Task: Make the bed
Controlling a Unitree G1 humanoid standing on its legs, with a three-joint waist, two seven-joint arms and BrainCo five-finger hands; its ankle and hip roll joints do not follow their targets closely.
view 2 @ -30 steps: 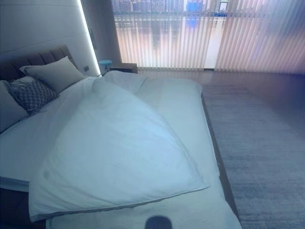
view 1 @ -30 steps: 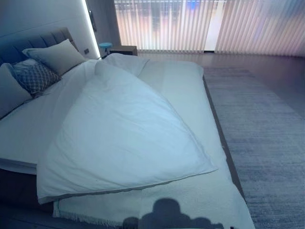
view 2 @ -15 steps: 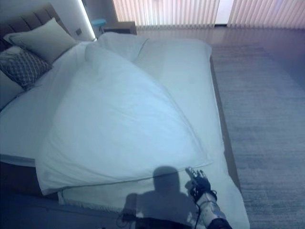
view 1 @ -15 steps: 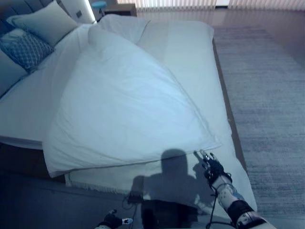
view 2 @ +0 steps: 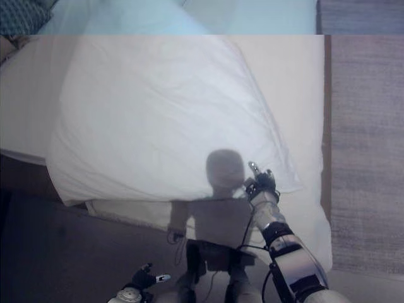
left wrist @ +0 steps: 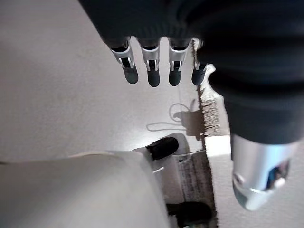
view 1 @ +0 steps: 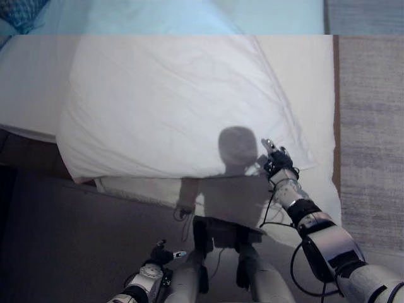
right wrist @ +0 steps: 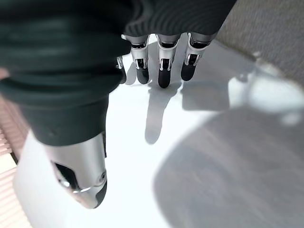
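Note:
A white duvet lies crooked on the bed, its near right corner pointing at the bed's right side. Under it a cream blanket with a fringed near edge covers the foot of the bed. My right hand is open, fingers straight, reaching over the duvet's near edge just left of that corner; its fingers hover over white bedding. My left hand hangs low over the floor in front of the bed, open, with straight fingers.
A patterned pillow sits at the far left by the head of the bed. A bare white sheet shows left of the duvet. A grey rug runs along the bed's right side, and dark floor lies before the bed.
The camera has tipped down towards the foot of the bed. My right hand has reached forward from the blanket to the duvet's near edge. The left hand stays low.

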